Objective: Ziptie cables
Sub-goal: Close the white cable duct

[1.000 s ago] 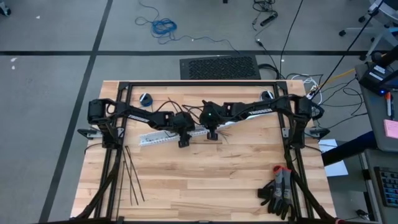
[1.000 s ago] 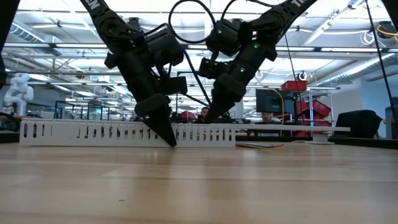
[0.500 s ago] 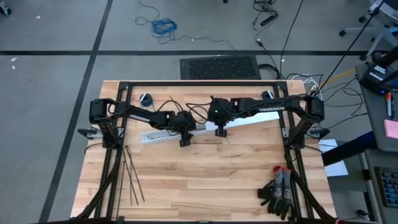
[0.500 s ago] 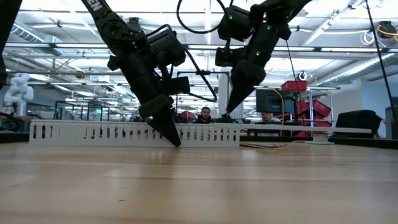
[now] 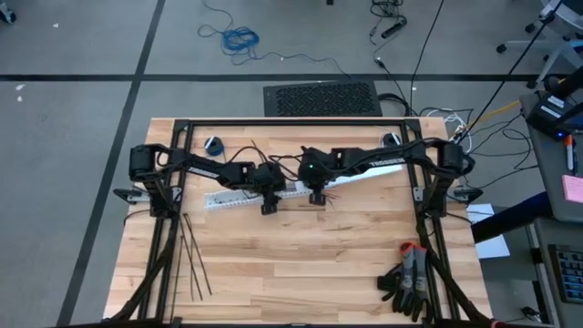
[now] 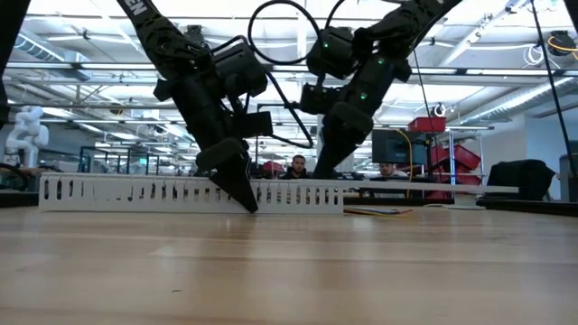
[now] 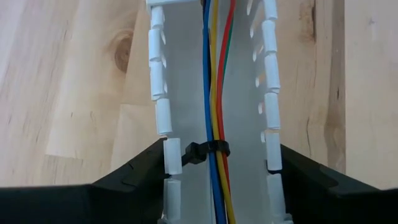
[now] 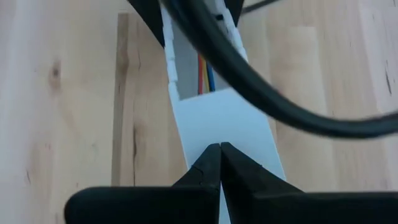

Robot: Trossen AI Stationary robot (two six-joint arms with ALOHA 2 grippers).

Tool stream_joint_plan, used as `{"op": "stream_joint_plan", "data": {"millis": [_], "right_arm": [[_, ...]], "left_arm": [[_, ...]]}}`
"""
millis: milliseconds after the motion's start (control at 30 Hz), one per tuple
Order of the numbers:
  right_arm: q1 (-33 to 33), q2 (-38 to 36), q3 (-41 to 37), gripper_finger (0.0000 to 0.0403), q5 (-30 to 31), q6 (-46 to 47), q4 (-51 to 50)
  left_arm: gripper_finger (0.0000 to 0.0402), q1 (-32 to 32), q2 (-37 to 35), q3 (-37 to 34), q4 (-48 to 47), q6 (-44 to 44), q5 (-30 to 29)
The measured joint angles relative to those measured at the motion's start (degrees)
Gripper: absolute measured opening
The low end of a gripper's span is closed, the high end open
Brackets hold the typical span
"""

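Long white slotted plastic duct (image 7: 214, 93), frame centre: holds blue, yellow, red wires (image 7: 216, 81) bound by black ziptie (image 7: 205, 150).
Left gripper (image 7: 217, 171): clamped across duct walls.
Right gripper (image 8: 220, 163): closed, empty, over white duct cover (image 8: 224, 118).

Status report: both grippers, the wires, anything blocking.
Left gripper straddles white slotted plastic duct, fingers on its walls. Right gripper shut over duct lid. Coloured wires inside, black ziptie around them. Nothing blocking.

Legible text: "TROSSEN" on the arms.
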Motion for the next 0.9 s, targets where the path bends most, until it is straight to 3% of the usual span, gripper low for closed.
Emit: {"op": "stream_joint_plan", "data": {"millis": [367,667,900], "right_arm": [[0.39,-0.96,-0.02,0.0000,0.66,0.96,0.45],[0.41,-0.85,0.08,0.0000,0.38,2.60,-1.07],[0.39,-0.83,0.02,0.0000,0.57,2.82,-1.31]], "left_arm": [[0.0230,0.02,0.02,-0.04,0.71,0.60,0.09],[0.0272,0.04,-3.60,0.47,-0.65,1.43,3.00],[0.0280,0.00,-5.66,0.70,2.73,1.36,4.41]]}}
